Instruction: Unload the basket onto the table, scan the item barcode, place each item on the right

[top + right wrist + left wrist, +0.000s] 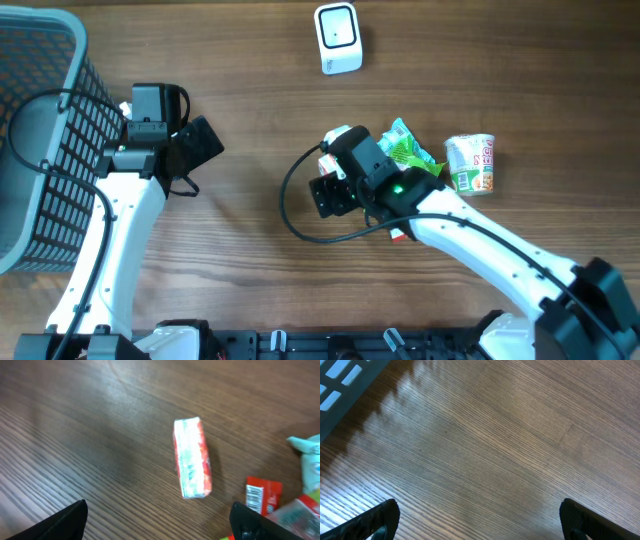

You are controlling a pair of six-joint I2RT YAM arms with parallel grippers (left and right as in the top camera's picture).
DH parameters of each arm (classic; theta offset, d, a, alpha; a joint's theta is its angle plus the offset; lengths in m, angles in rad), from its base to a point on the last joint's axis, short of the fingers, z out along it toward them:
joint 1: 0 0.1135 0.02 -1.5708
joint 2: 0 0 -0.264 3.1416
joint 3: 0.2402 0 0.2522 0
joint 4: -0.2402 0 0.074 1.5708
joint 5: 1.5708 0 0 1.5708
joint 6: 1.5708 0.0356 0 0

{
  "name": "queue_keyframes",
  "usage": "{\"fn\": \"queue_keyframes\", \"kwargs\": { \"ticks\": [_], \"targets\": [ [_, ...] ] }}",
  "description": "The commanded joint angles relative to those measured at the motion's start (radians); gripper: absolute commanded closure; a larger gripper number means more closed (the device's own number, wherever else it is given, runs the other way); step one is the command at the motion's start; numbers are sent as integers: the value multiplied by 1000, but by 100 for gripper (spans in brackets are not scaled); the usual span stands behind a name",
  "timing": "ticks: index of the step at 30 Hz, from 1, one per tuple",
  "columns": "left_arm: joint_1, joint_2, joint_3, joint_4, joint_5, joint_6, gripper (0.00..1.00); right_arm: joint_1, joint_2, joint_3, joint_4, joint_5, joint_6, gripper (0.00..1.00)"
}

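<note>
**Right claw (157,529) spread wide and empty above the box**

Right claw: fingers far apart, nothing between them. It hangs over the table (75,425), close above the box (192,457).

Left claw (480,527): also fully spread and holding nothing, over bare wood well to the left of the box. The right arm is plainly the nearer of the two.

Key relation: in the right wrist view the box lies flat on the table just ahead of the fingertips, a little to the right of the midline between them. Its long axis runs roughly away from the claw, slightly tilted, so it crosses the line joining the two fingers. Judged from this, closing would pinch the narrow width, after a short reach forward and down.

Count, placed from the box:
- box, red and white: one; no barcode readable on the face that shows.
- red packet (262,497) with a printed barcode: one, just right of the box.
- green packet (410,150): one, further right.
- cup (470,163): one, beyond the green packet.
- scanner (337,38): one, on the far side, well apart.
- basket (40,150): one, far left.
- claws: two.
</note>
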Motion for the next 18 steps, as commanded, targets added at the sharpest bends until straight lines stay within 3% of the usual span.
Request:
{"fn": "queue_keyframes", "kwargs": {
  "ticks": [1, 7, 9, 11, 18],
  "targets": [
    [4, -13, 1, 0, -10, -5, 0, -32, 50, 8, 25, -31, -26, 15],
    [4, -13, 1, 0, -10, -5, 0, -40, 52, 8, 39, -28, -2, 14],
    [4, -13, 1, 0, -9, -5, 0, -40, 73, 8, 40, -28, -42, 22],
    [4, -13, 1, 0, -10, -5, 0, -40, 124, 8, 44, -23, -42, 41],
    [4, -13, 1, 0, -10, -5, 0, -42, 149, 8, 43, 48, -56, 50]
  ]
}}
